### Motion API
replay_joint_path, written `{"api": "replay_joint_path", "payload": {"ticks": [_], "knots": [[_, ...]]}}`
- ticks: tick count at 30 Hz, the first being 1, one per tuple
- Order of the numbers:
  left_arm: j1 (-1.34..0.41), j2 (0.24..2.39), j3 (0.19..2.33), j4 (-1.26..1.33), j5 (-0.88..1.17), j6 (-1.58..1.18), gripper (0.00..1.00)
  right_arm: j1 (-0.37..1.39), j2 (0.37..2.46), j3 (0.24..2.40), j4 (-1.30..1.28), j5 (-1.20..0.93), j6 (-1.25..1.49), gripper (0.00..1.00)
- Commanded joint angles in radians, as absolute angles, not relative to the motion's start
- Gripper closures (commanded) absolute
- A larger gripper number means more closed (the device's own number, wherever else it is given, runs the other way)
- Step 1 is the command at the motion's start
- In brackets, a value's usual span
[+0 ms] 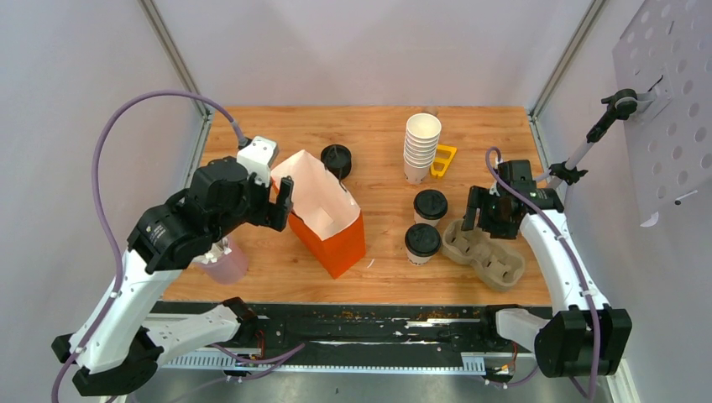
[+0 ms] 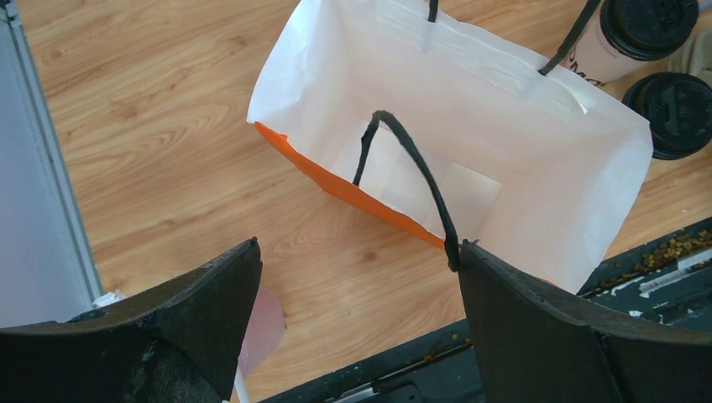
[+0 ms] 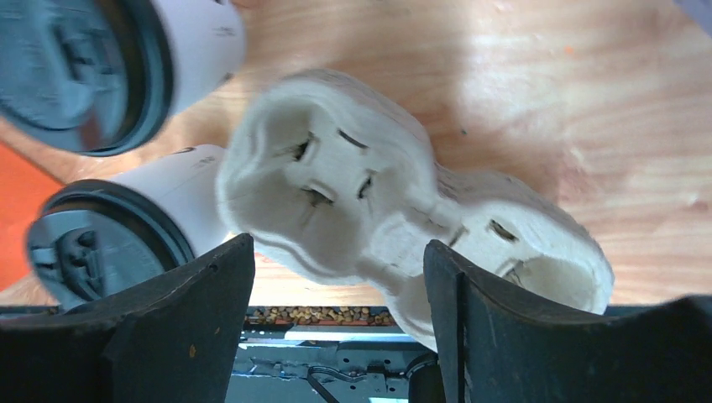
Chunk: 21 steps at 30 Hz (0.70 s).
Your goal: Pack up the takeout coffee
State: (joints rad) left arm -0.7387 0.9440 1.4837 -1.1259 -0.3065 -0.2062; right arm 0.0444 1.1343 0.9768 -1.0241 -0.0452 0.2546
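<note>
Two takeout coffees, small white cups with black lids, stand side by side right of centre: the far one point(image 1: 430, 206) and the near one point(image 1: 422, 242). Both show in the right wrist view point(image 3: 101, 67) point(image 3: 126, 227) and the left wrist view point(image 2: 646, 34) point(image 2: 680, 113). The orange paper bag point(image 1: 329, 225) stands open with a white inside point(image 2: 470, 117) and looks empty. My left gripper point(image 1: 282, 201) point(image 2: 361, 277) is open at the bag's left rim, its right finger beside a black handle point(image 2: 411, 168). My right gripper point(image 1: 483, 217) point(image 3: 340, 260) is open and empty just above a cardboard cup carrier point(image 1: 489, 253) point(image 3: 378, 201).
A tall stack of lidless white cups point(image 1: 421, 147) stands at the back with a yellow piece point(image 1: 443, 159) beside it. A loose black lid point(image 1: 336, 159) lies behind the bag. A pale pink cup point(image 1: 225, 262) point(image 2: 260, 327) stands under my left arm. Metal frame posts border both sides.
</note>
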Motion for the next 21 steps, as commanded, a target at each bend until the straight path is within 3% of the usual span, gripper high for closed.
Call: {"api": "replay_joint_path", "payload": {"ticks": [1,7,13,17,21], "knots": [[-0.739,0.919,1.474,-1.082,-0.266,-0.252,0.07,0.043,1.172,1.102,-0.987,-0.168,0.059,0.26],[-0.738,0.92,1.472,-1.099,-0.221,-0.242,0.07,0.043,1.176,1.14,-0.991,-0.114,-0.233,0.27],[-0.738,0.918,1.499,-1.108,-0.211,-0.264,0.07,0.042,1.046,1.049,-1.018,-0.383,-0.693,0.26],[-0.738,0.914,1.518,-1.114,-0.205,-0.264,0.07,0.042,1.024,0.971,-1.044,-0.319,-0.816,0.36],[-0.739,0.896,1.505,-1.112,-0.212,-0.257,0.06,0.041,1.027,0.925,-1.102,-0.294,-0.889,0.34]]}}
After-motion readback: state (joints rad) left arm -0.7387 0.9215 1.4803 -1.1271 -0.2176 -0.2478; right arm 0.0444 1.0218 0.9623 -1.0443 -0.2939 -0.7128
